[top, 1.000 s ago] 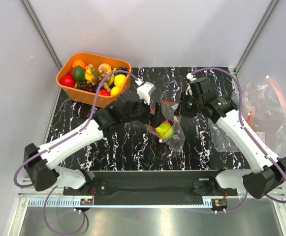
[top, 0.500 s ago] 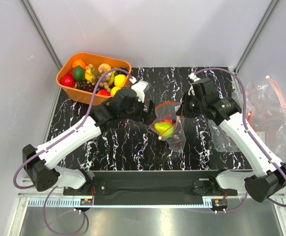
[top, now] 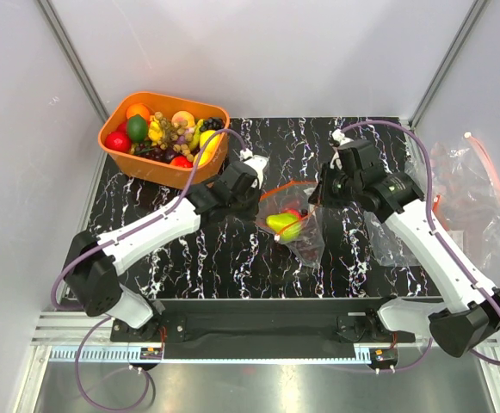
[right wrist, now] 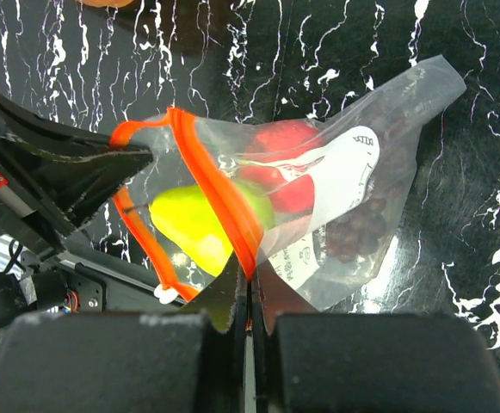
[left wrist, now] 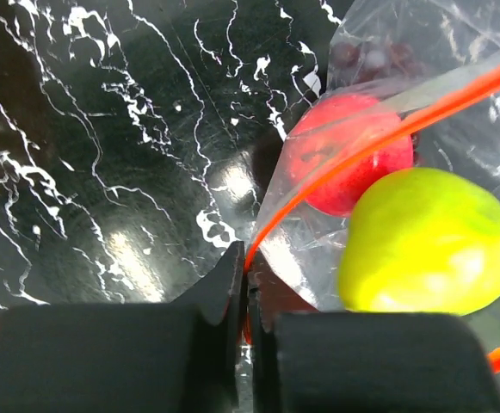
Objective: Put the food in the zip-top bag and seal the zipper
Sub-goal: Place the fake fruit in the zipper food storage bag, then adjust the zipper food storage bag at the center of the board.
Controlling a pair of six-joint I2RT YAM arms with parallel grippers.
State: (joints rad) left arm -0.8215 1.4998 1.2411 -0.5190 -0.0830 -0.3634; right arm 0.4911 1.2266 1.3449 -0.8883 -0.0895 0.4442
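Orange zipper (right wrist: 219, 194) is being pinched at two points: left gripper (left wrist: 244, 288) and right gripper (right wrist: 248, 288) are each pressed shut on it. Bag (top: 305, 234) is being held between them over table (top: 232, 249), food (left wrist: 430, 245) inside. Judgement: zipper is best being pulled taut, then pressed along its length.

Robot lab enclosure; white panels (top: 267, 52), aluminium struts (top: 70, 53)
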